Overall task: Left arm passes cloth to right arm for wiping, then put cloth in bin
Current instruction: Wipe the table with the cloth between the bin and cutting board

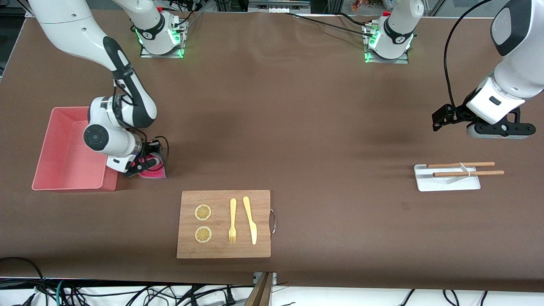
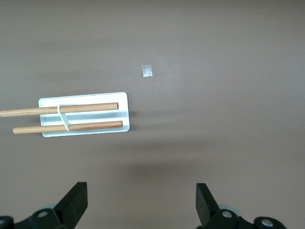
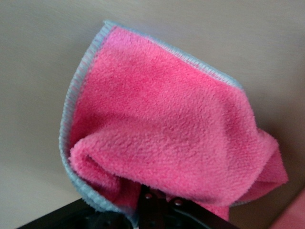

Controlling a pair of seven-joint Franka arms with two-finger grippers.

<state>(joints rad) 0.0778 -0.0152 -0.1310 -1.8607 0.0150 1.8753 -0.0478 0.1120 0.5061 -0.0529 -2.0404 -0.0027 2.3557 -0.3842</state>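
Observation:
The cloth (image 1: 154, 170) is pink with a light blue hem and lies pressed on the brown table right beside the bin (image 1: 63, 148), a pink rectangular tub at the right arm's end. My right gripper (image 1: 142, 165) is shut on the cloth (image 3: 167, 143), which bunches over the black fingers and fills the right wrist view. My left gripper (image 2: 141, 202) hangs open and empty at the left arm's end of the table, up in the air near a white tray (image 1: 447, 177). Its fingers (image 2: 76, 200) stand wide apart.
The white tray (image 2: 86, 114) carries two wooden sticks (image 1: 461, 164). A wooden cutting board (image 1: 224, 224) with two lemon slices, a yellow fork and a yellow knife lies nearer to the front camera. A small white scrap (image 2: 147, 70) lies on the table.

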